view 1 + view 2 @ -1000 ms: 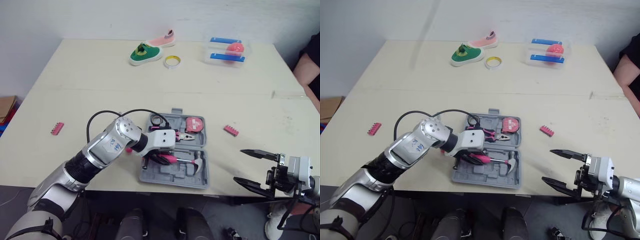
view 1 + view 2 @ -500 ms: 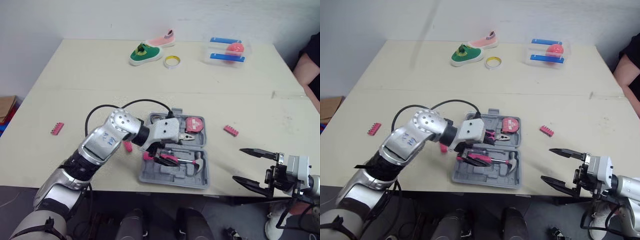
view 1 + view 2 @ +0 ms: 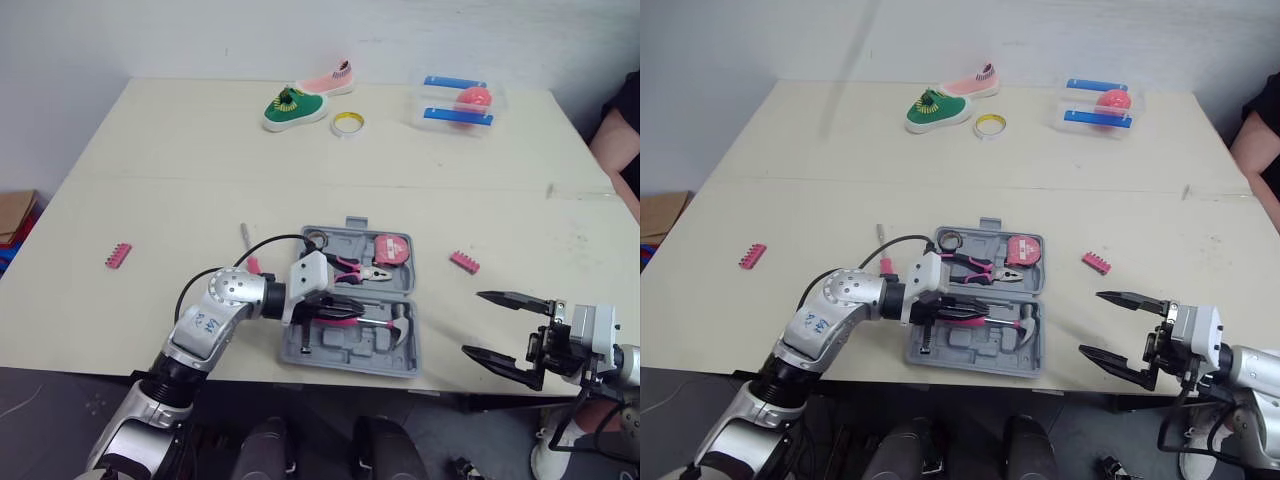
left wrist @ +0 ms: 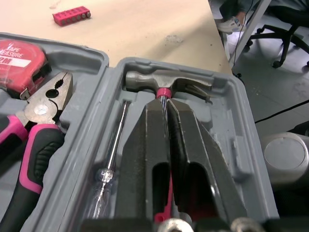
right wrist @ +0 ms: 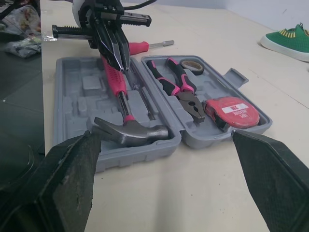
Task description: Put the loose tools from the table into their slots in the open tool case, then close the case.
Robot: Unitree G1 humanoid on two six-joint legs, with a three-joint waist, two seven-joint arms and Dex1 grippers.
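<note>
The grey tool case (image 3: 300, 345) lies open near the table's front edge. It holds pink-handled pliers (image 3: 350, 268), a red tape measure (image 3: 392, 248), a thin screwdriver (image 4: 113, 159) and a hammer (image 5: 130, 133), which lies in its slot. My left gripper (image 3: 345, 307) is shut, with its fingers (image 4: 145, 145) stretched low along the hammer's pink handle (image 5: 115, 79). A red-handled screwdriver (image 3: 248, 250) lies loose on the table left of the case. My right gripper (image 3: 473, 322) hangs open off the front right edge, holding nothing.
Pink bit holders lie at the left (image 3: 117, 256) and right (image 3: 463, 261) of the case. At the back are a green shoe (image 3: 290, 108), a pink shoe (image 3: 330, 78), a yellow tape roll (image 3: 347, 122) and a clear box (image 3: 458, 103). A person's arm (image 3: 620, 140) shows at the right edge.
My left arm has risen a little and turned. The hammer still lies in its slot. The red-handled screwdriver has come into sight.
</note>
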